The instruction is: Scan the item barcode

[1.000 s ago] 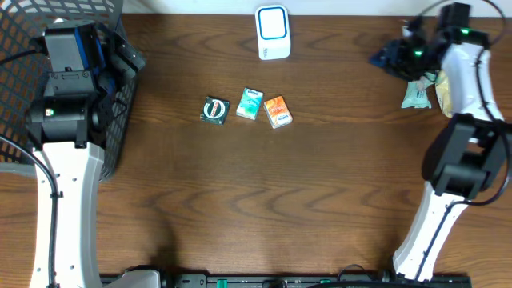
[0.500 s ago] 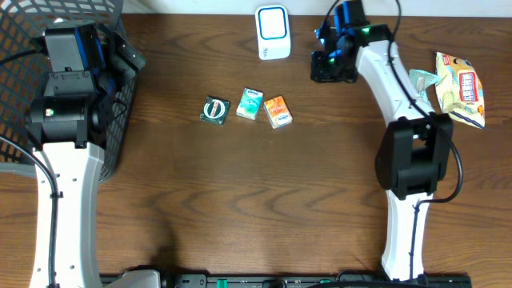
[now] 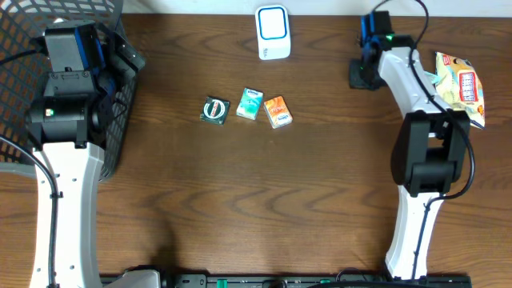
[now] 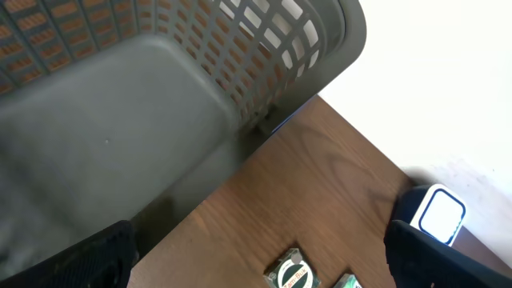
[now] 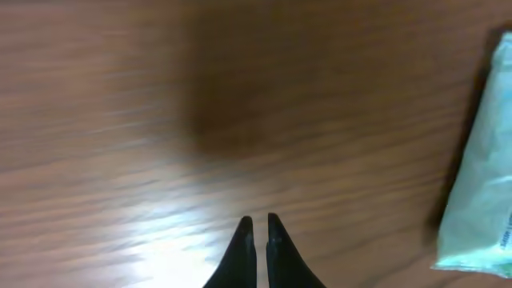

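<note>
Right claw (image 5: 258,228): pressed together, tips touching, nothing pinched. Hangs over bare wooden table (image 5: 120,120) in the wrist view, picture blurred, dark shadow patch above the tips. Pale packet (image 5: 484,176) at the right edge of that view, apart from the tips.

Overhead: same claw in the upper right of the frame, right of the scanner (image 3: 273,32), left of the snack bag (image 3: 460,84). Touches neither. Pale packet partly hidden behind the arm there.

Left claw (image 4: 260,244): spread wide, one dark finger in each lower corner of the wrist view, nothing between. Hovers by the grey basket (image 4: 160,120), upper left of the overhead frame.

Items to scan: three small packets in a row, upper middle of the overhead frame, below the scanner and apart from it.
- Green packet (image 3: 214,110), round mark on top, at the left, set a little apart.
- Teal packet (image 3: 250,104) in the middle.
- Orange packet (image 3: 278,111) at the right, just beside the teal one; touching or not, cannot tell.

All three flat on the table, well apart from both claws. Barcodes too small to make out.

Scanner: white, blue-rimmed face, top middle of the overhead frame.

Snack bag: yellow and red, flat at the right edge.
</note>
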You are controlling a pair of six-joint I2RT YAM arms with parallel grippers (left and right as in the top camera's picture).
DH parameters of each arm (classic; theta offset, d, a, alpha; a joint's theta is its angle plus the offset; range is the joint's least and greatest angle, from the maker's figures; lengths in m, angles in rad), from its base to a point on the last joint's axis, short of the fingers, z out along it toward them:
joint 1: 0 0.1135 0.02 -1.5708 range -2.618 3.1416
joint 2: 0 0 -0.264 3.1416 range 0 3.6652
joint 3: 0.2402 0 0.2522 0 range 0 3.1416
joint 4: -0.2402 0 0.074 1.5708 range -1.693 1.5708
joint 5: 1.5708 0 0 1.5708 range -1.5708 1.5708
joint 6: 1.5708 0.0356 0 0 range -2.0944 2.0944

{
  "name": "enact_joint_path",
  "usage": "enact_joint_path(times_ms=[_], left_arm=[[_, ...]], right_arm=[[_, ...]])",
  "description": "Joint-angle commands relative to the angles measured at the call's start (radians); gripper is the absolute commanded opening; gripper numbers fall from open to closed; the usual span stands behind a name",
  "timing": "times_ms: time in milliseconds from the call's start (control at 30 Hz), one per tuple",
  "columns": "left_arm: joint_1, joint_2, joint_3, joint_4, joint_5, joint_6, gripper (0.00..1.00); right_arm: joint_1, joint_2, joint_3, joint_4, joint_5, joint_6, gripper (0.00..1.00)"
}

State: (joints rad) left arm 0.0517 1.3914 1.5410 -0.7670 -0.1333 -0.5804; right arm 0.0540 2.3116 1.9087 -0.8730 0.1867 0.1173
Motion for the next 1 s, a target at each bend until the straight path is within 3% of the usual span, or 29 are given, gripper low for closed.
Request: enact_joint_path(times_ms=[0,133,467,967], left_arm=[[0.004,-0.005,0.002,-0.004,-0.002,-0.012,0.98],[0.004,-0.005,0.002,-0.004,-0.002,-0.012,0.98],[0.004,-0.005,0.002,-0.004,-0.002,-0.012,0.98],[0.004,-0.005,0.002,-0.004,-0.002,-0.012,0.98]], right_arm=[[-0.018,-0.026,-0.076,0.058,0.079,-0.029,0.01],[-0.065,-0.026,-0.139,0.152,0.103,-0.029,0.01],[-0.207,-0.026,-0.155,0.161,0.011,-0.091,0.01],[-0.363,-0.025,-0.165,0.196,0.066,-0.104,0.01]])
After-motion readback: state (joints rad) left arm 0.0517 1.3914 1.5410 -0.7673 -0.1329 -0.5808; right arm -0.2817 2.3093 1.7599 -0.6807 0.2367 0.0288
